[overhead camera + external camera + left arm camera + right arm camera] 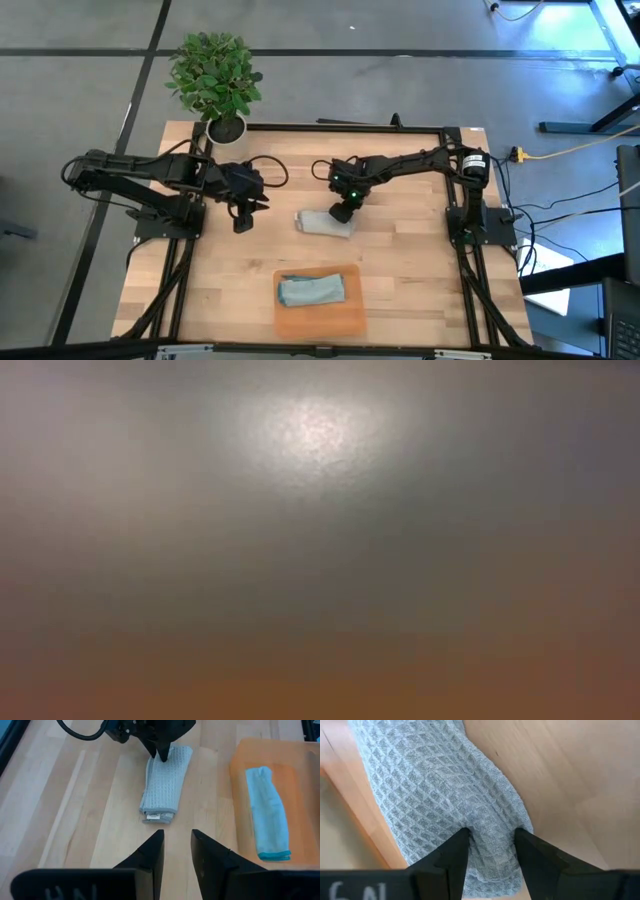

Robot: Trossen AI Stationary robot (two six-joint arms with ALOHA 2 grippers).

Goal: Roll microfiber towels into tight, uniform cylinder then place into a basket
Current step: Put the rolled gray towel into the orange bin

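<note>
The right claw [490,851] pinches one end of the rolled, waffle-textured grey towel [324,223] on the wooden tabletop [420,280]. The left claw [176,851] hovers slightly open nearby, and the smooth blue towel [311,290] lies rolled in the shallow orange basket [352,318].

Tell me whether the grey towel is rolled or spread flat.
Rolled. The grey towel lies on the table as a narrow bundle, layered edges showing at one end; the right claw pinches its other end.

Robotics lab — butcher-block table [400,260] on bare grey concrete floor [400,90], trailing cables [560,150], potted plant [214,78]
</note>
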